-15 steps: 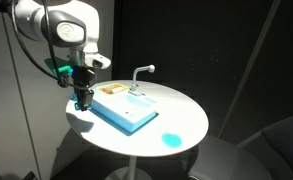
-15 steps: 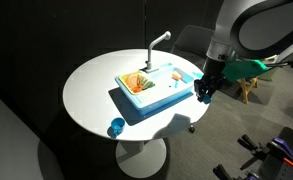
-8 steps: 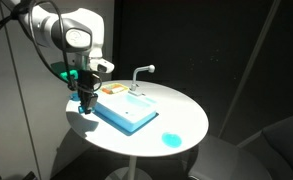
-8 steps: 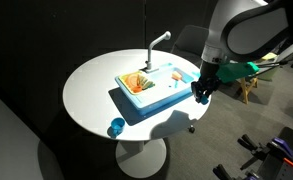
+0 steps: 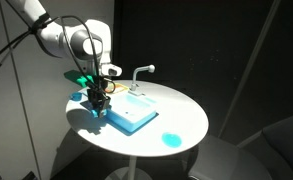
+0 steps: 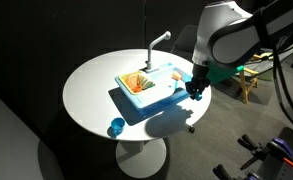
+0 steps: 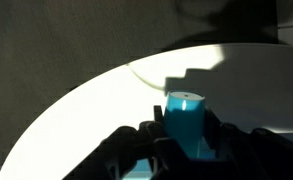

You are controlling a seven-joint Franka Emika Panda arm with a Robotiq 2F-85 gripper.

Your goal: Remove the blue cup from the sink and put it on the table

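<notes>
**A:** How far along is the task, in an exterior view?

**B:** The dark two-finger gripper [image 5: 96, 107] hangs at one end of the light-blue rectangular toy sink slab [image 5: 131, 115], just above the round white tabletop [image 5: 191, 112]. The cup shows as a small cyan patch between the fingertips. A flat blue disc [image 5: 171, 140] lies on the table, well apart from the sink.

**A:** And in an exterior view again?

**B:** The gripper [image 6: 193, 90] is beside the sink's [image 6: 151, 92] end, near the table's edge. The white curved faucet [image 6: 158, 40] stands at the back. I see no cup in the basin.

**A:** The wrist view?

**B:** The tiny bright cyan-blue cup [image 7: 183, 112] is tipped over with the jaws clamped on its sides. The dark fingers [image 7: 221, 140] flank it, and the white tabletop lies beyond.

**A:** So what's done?

**B:** I judge the grasp and the removal from the basin done. Setting the cup on bare table and letting go are left.

**A:** What differs from a second ago?

**B:** The gripper has shifted closer in along the sink's end and the arm has folded lower. The sink and disc lie where they did, and the jaws are no wider.
</notes>
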